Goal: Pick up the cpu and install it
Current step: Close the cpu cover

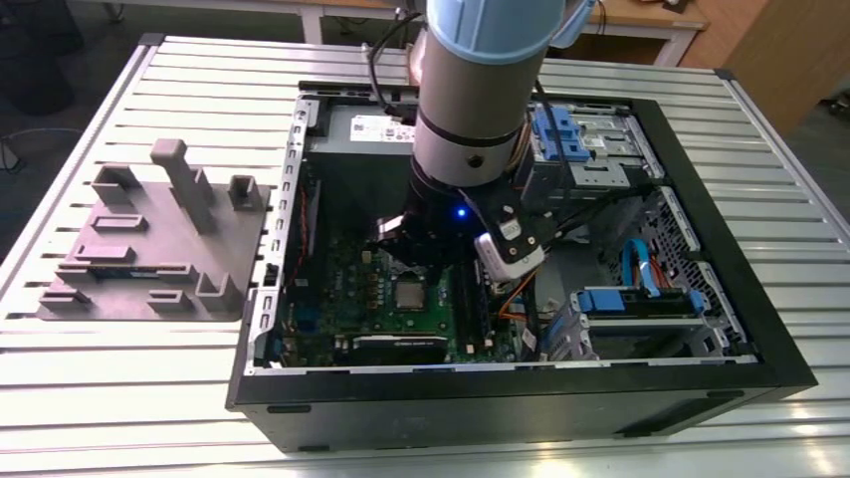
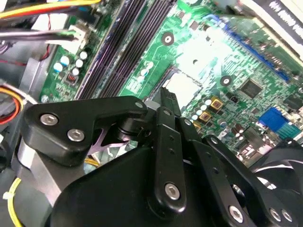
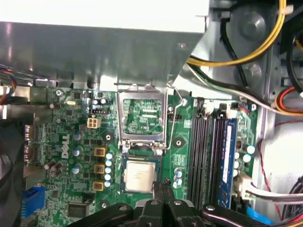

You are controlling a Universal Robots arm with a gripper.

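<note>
The cpu point(image 3: 140, 174) is a small square chip with a silvery top. It lies flat in the socket on the green motherboard point(image 3: 71, 142), below the raised metal load plate point(image 3: 142, 116). It also appears in the exterior view point(image 1: 408, 293) and in the second wrist view point(image 2: 182, 87). My gripper point(image 3: 164, 185) hangs low inside the open computer case point(image 1: 718, 373). Its black fingertips are pressed together with nothing between them, just off the cpu's corner on the memory-slot side. In the second wrist view the gripper point(image 2: 168, 97) points down at the chip's edge.
Long black memory slots point(image 3: 208, 151) run beside the socket. A silver-grey box point(image 3: 94, 52) sits behind it, with yellow and black cables point(image 3: 236, 59) nearby. Blue drive brackets point(image 1: 638, 299) fill the case's side on the exterior view's right. A grey fixture block point(image 1: 153, 244) stands on the slatted table.
</note>
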